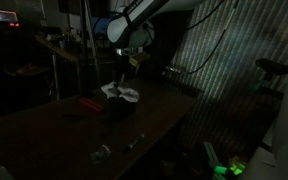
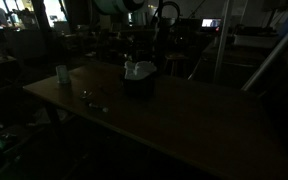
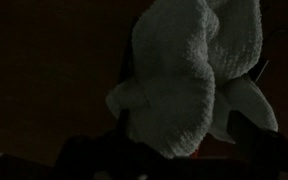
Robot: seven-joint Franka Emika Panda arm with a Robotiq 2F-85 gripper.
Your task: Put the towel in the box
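Towel point(image 3: 189, 80) white and bunched, over the dark box point(image 2: 137, 86), tool point(image 1: 131, 68) just above (too dark to tell its grip)

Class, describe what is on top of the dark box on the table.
A crumpled white towel shows over the top of the box; whether it rests inside cannot be told. Towel and darkness hide the interior.

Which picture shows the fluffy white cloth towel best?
The wrist view: the fluffy white cloth towel fills much of the frame, and its nubbly weave shows. In both exterior views it is only a small pale patch at the dark box, too dim for detail.
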